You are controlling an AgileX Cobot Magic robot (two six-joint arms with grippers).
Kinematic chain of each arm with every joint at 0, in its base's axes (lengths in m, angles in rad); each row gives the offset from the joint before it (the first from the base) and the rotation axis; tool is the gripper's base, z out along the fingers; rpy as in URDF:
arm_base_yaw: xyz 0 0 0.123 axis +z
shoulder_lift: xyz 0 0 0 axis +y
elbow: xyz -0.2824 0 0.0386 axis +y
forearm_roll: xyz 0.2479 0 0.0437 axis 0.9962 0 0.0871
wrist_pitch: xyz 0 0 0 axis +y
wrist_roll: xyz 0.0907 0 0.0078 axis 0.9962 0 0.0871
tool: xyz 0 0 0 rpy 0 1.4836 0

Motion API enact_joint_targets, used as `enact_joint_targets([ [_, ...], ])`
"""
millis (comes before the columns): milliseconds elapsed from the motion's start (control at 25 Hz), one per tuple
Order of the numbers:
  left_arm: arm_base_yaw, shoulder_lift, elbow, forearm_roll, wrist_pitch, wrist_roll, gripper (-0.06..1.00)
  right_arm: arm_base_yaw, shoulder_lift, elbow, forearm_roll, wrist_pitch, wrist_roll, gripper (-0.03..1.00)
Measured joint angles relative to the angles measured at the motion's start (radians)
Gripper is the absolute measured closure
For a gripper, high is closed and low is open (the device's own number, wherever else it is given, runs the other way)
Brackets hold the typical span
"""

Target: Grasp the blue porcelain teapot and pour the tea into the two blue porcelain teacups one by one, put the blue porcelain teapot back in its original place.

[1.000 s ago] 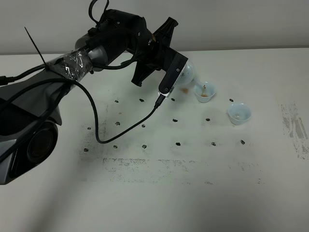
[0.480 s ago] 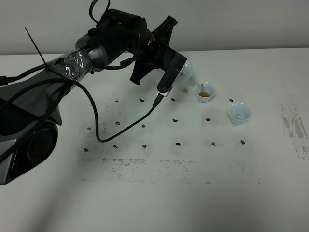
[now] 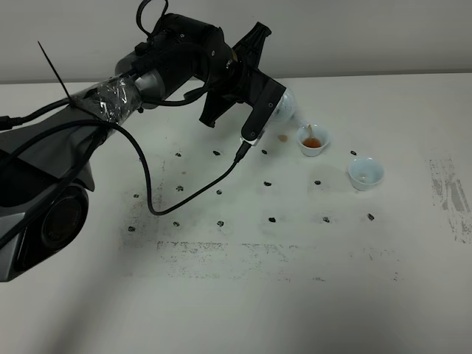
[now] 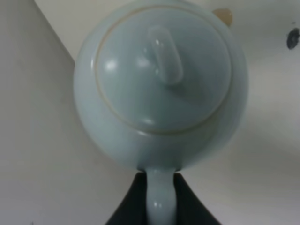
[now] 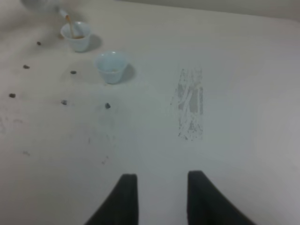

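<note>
In the exterior high view the blue porcelain teapot (image 3: 285,109) hangs tilted above the table, its spout over the nearer teacup (image 3: 313,139). My left gripper (image 4: 159,190) is shut on the teapot's loop handle (image 4: 159,199). The domed lid (image 4: 161,70) fills the left wrist view. Reddish-brown tea (image 3: 313,143) lies in that cup, and a thin stream (image 5: 69,22) runs into it. The second teacup (image 3: 365,173) stands to its right and looks pale inside. My right gripper (image 5: 161,197) hovers over bare table with its fingers apart and nothing between them. It is outside the exterior high view.
A small orange-brown drop (image 3: 282,137) sits on the table beside the filling cup. Small dark marks (image 3: 271,219) dot the tabletop in rows. A scuffed grey patch (image 3: 451,193) lies at the right. A black cable (image 3: 169,210) loops under the left arm.
The tea in the nearer cup has grown deeper and darker. The teapot and left arm have shifted only slightly while pouring. The second cup has not moved.
</note>
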Motion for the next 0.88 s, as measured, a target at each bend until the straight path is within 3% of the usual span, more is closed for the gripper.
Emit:
enact_joint_targets([
  [880,0.000,0.031,-0.001,0.008,-0.043,0.003,0.91,0.000,0.000,0.000,0.000,0.000,-0.001,0.68],
])
